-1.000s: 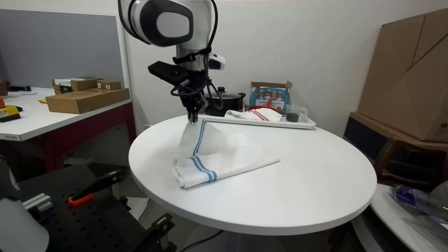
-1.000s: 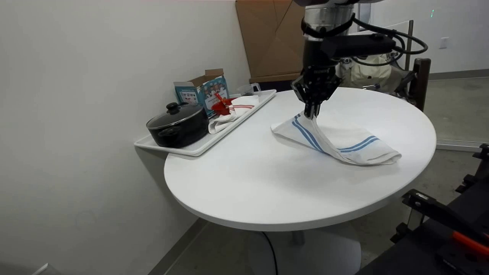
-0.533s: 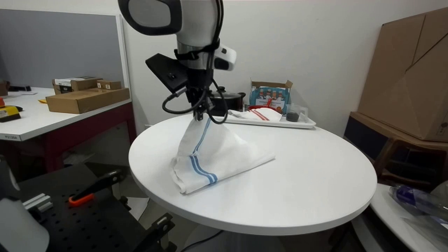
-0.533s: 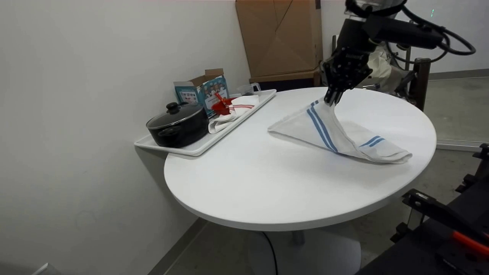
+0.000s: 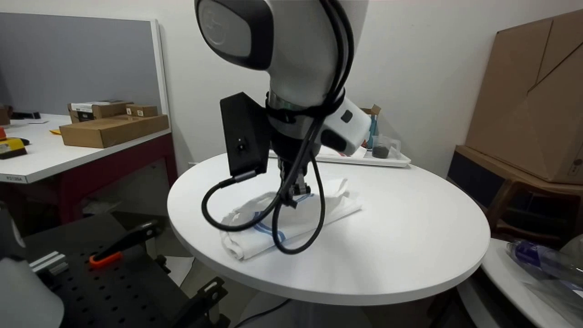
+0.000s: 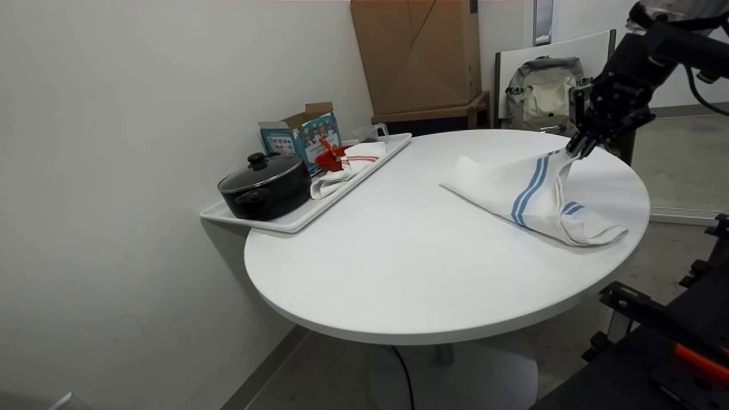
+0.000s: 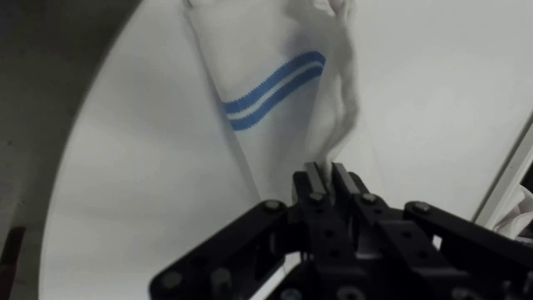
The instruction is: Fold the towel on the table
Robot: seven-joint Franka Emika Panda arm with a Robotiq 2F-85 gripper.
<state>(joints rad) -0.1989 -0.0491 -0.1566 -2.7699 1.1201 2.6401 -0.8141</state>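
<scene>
In an exterior view I find the towel [image 6: 510, 188] on the surface [image 6: 410, 267], its bunched end close to the rim, with one edge standing up into my gripper [image 6: 579, 151], which pinches it. I take the step in hand to be carrying that edge across to lay a fold. To do it well, I should move low and slowly, with just enough pull to smooth the cloth without dragging the layer beneath, using the blue stripes [image 6: 531, 185] as my guide for squareness. What lies under the raised cloth I can't see.

In an exterior view the arm [image 5: 309, 64] and its looping cables [image 5: 307, 141] hang in front of the work, so my grip is hard to make out there, and part of the towel and much of the tray [image 5: 364, 161] behind are covered. The towel's near end, layered and loose, rests on the surface; I'd watch that it doesn't slip.

In the wrist view the fingers [image 7: 314, 177] are together on a thin ridge of cloth, so I'm clamped on the towel. I should lower until that edge touches down, and only then part the fingers. The towel runs off the top of this dim view; how many layers I hold I can't tell.
</scene>
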